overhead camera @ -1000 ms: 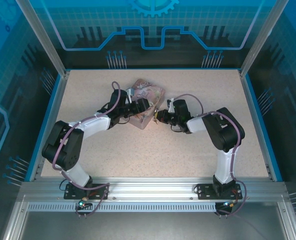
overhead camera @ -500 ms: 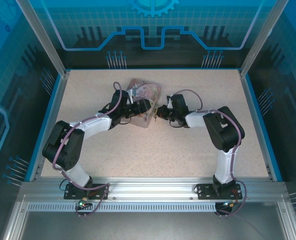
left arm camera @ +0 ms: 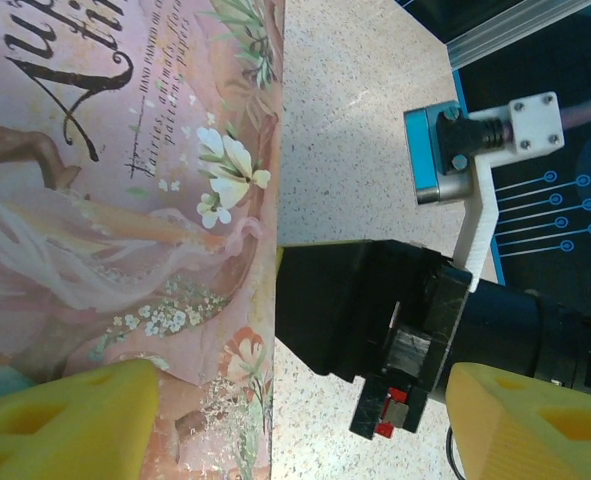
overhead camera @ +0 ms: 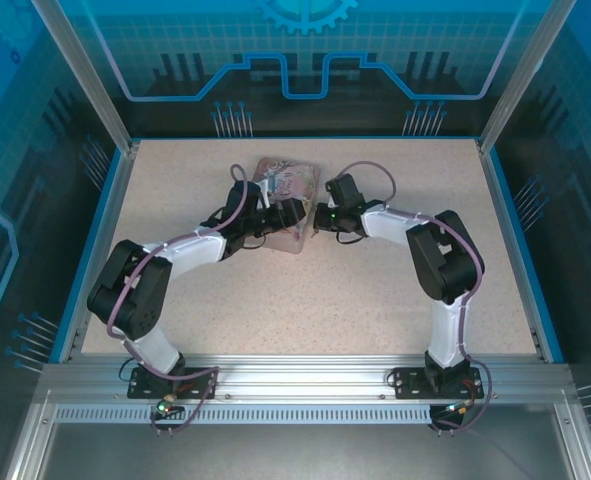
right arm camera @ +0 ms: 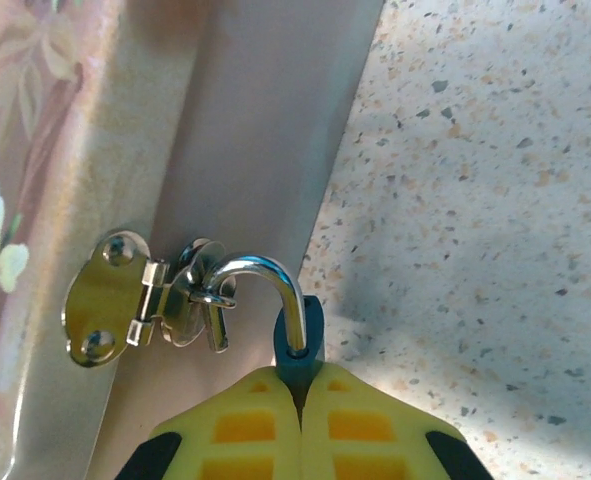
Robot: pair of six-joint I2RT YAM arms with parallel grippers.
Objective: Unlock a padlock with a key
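Observation:
The padlock (right arm camera: 300,335) has a small teal body, and its silvery shackle (right arm camera: 275,275) is hooked through the metal hasp (right arm camera: 115,300) on the side of the pink tin (right arm camera: 245,120). My right gripper (right arm camera: 300,385) is shut on the padlock's body, yellow fingers pressed together. From above, the right gripper (overhead camera: 318,216) sits against the tin's right side. My left gripper (left arm camera: 295,430) is open; one yellow finger (left arm camera: 55,420) lies over the tin's lid (left arm camera: 125,200), the other (left arm camera: 535,420) beyond the right arm's black wrist (left arm camera: 375,320). The key is out of view.
The tin (overhead camera: 287,190) lies at the back middle of the speckled table (overhead camera: 305,300), between both arms. Blue walls and metal posts (overhead camera: 85,80) enclose the table's back and sides. Open tabletop stretches toward the near edge.
The right gripper moved back and closer to the tin's side, its wrist swinging round. The tin shifted slightly left and settled flatter. The left gripper stayed open at the tin.

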